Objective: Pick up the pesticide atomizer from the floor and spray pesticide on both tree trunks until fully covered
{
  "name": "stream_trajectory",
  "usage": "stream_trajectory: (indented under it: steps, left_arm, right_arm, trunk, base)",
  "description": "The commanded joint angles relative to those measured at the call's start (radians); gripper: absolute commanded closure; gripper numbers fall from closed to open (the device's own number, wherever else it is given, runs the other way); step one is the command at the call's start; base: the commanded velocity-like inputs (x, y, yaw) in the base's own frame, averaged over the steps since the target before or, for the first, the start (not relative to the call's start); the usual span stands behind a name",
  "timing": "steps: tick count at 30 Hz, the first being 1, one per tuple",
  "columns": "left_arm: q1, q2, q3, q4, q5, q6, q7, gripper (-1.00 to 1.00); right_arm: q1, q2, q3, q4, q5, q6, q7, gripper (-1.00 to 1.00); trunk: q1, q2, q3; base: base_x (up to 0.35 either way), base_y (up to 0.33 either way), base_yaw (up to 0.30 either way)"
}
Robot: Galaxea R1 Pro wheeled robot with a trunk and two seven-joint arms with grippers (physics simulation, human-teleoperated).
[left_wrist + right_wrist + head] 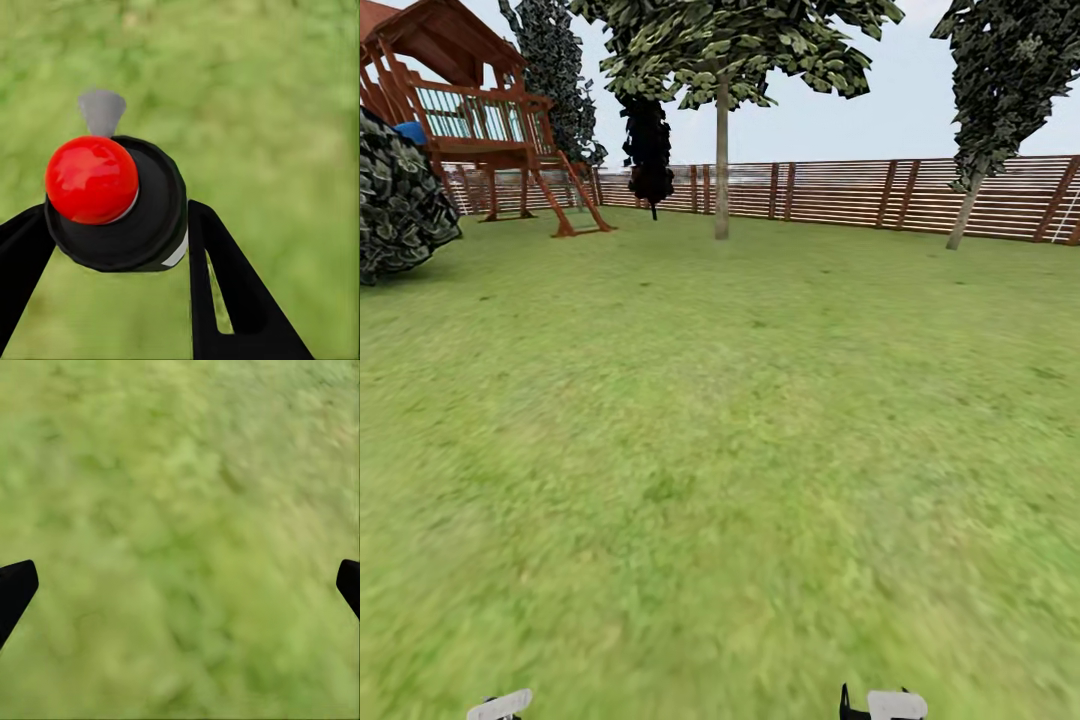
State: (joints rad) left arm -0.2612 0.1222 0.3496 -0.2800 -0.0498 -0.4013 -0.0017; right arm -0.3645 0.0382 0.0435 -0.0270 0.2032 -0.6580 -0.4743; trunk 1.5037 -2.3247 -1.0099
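Note:
In the left wrist view the pesticide atomizer (142,217) has a black round body, a glossy red ball top and a small grey nozzle. My left gripper (120,259) is shut on it, one black finger on each side, above blurry grass. My right gripper (180,585) is open over bare lawn, with just its dark fingertips (15,585) at the picture's edges. Far ahead stand two trees: an upright pale trunk (721,170) in the middle and a leaning trunk (964,212) at the right. The white tops of both arms peek in at the head view's bottom edge.
A wide green lawn (720,450) stretches to a reddish-brown slat fence (840,195). A wooden play tower (490,120) stands at the far left, with a round dark bush (395,200) in front of it. A narrow near-black conifer (648,150) stands by the fence.

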Motion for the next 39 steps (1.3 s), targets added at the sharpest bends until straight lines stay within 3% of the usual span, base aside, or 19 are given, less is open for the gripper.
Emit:
stream_trajectory:
  steps: [1, 39]
  left_arm:
    - [-0.001, 0.000, 0.004, 0.001, -0.005, -0.004, 0.000, 1.00]
    - [-0.001, 0.001, 0.005, 0.001, -0.005, -0.004, 0.000, 1.00]
  right_arm:
    - [-0.001, 0.000, 0.004, 0.001, 0.007, 0.001, -0.010, -1.00]
    - [-0.001, 0.000, 0.004, 0.001, 0.007, 0.001, -0.010, -1.00]
  trunk:
    - [0.000, 0.000, -0.001]
    - [0.000, 0.000, -0.001]
  base:
    - [0.339, 0.000, 0.000]
    - [0.339, 0.000, 0.000]
